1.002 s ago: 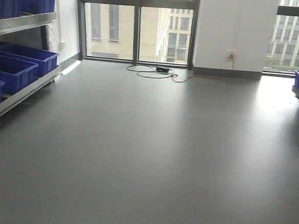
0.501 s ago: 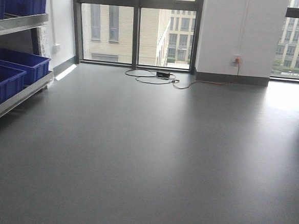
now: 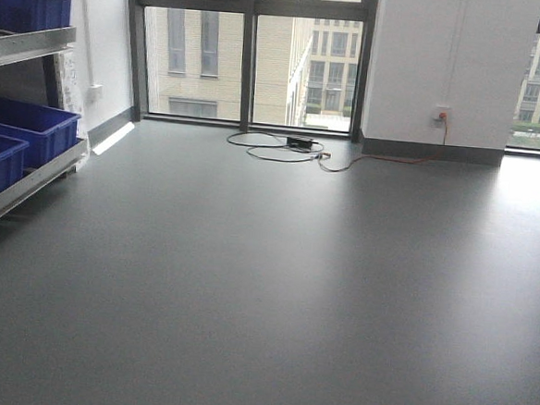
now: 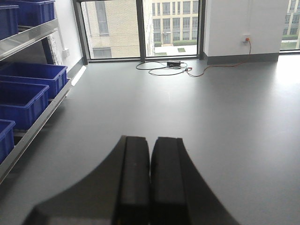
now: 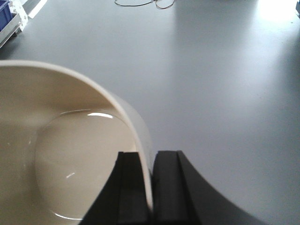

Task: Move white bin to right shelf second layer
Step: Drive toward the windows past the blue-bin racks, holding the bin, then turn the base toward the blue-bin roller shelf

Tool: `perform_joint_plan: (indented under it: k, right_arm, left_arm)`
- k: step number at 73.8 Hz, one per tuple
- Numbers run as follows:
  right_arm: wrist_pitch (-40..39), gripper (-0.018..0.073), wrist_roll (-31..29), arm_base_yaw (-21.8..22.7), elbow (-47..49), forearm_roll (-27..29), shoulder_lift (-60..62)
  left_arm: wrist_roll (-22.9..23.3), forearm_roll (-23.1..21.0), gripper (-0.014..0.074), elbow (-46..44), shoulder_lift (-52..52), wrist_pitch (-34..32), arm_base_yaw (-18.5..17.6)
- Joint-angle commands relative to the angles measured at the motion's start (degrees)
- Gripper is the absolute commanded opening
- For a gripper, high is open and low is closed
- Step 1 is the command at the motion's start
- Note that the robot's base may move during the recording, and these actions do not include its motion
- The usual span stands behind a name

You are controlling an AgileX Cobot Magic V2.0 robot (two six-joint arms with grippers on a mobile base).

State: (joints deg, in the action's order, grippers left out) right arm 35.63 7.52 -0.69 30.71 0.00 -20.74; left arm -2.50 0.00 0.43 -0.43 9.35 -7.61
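Grey, smooth floor (image 3: 273, 286) fills most of the exterior front-facing view. At the left edge a steel rack (image 3: 31, 172) is seen, with blue crates (image 3: 25, 125) set on its lower level and one more on the level above. At the far end, tall windows (image 3: 248, 57) are set beside a white wall section (image 3: 451, 67), where an orange cable (image 3: 393, 160) is plugged into a socket (image 3: 440, 114). A black cable coil (image 3: 274, 147) lies on the floor before the windows.

In the left wrist-mounted view, the left gripper (image 4: 150, 154) is shown from behind, held over the floor. Its fingers (image 4: 133, 178) are pressed together with nothing between them. The rack and its blue crates run along the left side.

In the right wrist-mounted view, the white bin (image 5: 56, 154) takes up the lower left, its glossy cream inside turned towards the camera. Its wall is pinched by the right gripper (image 5: 151, 159): one finger is placed inside the rim and the other outside, with the wall clamped between them. Grey floor is seen beyond the bin. Whether the bin touches the floor cannot be told. A corner of a blue crate and the rack shows at the top left.
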Motion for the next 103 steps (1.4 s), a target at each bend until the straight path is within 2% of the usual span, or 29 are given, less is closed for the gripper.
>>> perform_joint_plan:
  k: [1, 103]
  right_arm:
    - [-5.72, 0.0047, -0.14, 0.29, 1.55, 0.40, -0.29]
    - [-5.78, 0.0047, -0.14, 0.29, 1.55, 0.40, -0.29]
  left_arm:
    - [0.30, 0.00, 0.0085, 2.11, -0.79, -4.91, -0.19]
    - [0.30, 0.00, 0.0085, 2.11, -0.79, -4.91, -0.19]
